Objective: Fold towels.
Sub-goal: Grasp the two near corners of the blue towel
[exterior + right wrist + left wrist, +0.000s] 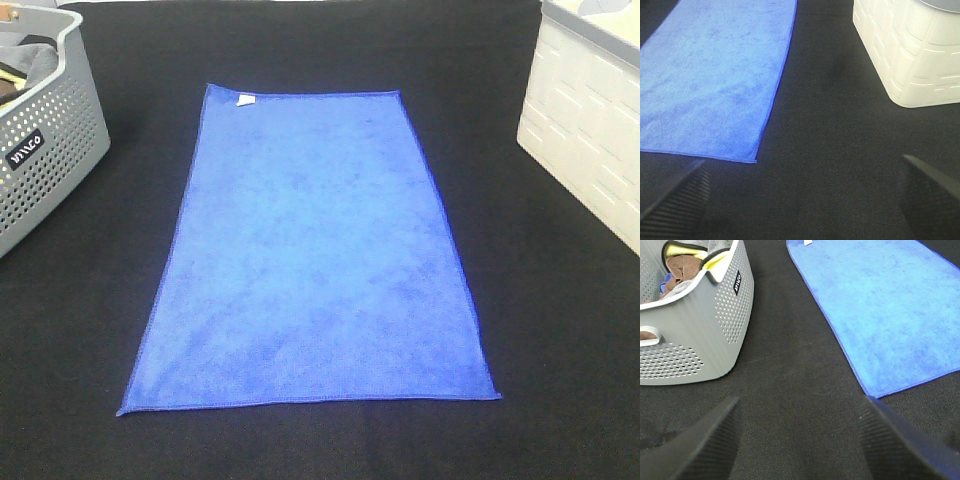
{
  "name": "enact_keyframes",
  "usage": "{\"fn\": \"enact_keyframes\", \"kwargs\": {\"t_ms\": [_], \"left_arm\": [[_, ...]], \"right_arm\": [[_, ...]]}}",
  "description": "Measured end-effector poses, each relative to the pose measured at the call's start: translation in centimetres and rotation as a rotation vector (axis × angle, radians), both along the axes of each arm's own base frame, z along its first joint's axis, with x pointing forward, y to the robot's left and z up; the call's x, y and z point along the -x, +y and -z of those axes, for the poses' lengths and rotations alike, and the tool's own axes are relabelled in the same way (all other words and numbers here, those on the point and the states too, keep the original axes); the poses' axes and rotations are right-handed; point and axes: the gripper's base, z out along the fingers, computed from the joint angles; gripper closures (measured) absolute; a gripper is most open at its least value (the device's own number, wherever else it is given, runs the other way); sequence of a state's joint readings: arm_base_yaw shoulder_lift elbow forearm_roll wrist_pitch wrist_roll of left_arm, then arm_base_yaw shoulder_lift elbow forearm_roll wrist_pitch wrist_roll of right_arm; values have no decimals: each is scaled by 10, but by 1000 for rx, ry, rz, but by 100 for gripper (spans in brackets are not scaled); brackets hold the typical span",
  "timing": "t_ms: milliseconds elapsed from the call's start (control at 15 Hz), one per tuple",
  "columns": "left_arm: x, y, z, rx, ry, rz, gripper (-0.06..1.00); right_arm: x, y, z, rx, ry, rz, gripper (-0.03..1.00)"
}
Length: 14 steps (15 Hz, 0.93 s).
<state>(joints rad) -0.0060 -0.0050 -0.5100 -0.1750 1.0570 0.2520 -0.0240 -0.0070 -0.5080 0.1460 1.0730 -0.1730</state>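
Fingers (705, 442) of the left gripper (797, 440): partly open, ribbed pads facing each other, gripping nothing; only the black tabletop (790, 385) shows between them. Fingers (675, 200) of the right gripper (802, 197): spread wide, with bare black surface between them.

Just beyond the left gripper, a near corner of the blue towel (890, 310) lies on the tabletop, apart from both fingers. On the other side of that gripper stands a grey perforated basket (715, 330) with a small dark label (737, 282) on its wall. It holds bunched cloths (680, 265) (brown and yellow pieces are visible; the rest cannot be made out).

Beyond the right gripper, the towel's other near corner lies flat, apart from the fingers. A white moulded bin (910, 55) stands to the outer side, well apart from the towel's long edge.

From the high camera (neither gripper appears there), the towel lies fully spread in a single flat layer at the middle of the tabletop, long side running away from the robot, edges straight. A small white tag (244, 99) sits at its far edge, near the left corner. The basket stands at the far left, the bin at the far right; neither touches the towel.
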Motion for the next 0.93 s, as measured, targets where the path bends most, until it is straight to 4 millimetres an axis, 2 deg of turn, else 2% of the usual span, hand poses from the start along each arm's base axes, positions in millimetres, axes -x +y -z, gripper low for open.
{"fn": "enact_keyframes", "kwargs": {"t_ms": [933], "left_arm": [[0,0,0,0,0,0,31]], "right_arm": [[0,0,0,0,0,0,3]]}}
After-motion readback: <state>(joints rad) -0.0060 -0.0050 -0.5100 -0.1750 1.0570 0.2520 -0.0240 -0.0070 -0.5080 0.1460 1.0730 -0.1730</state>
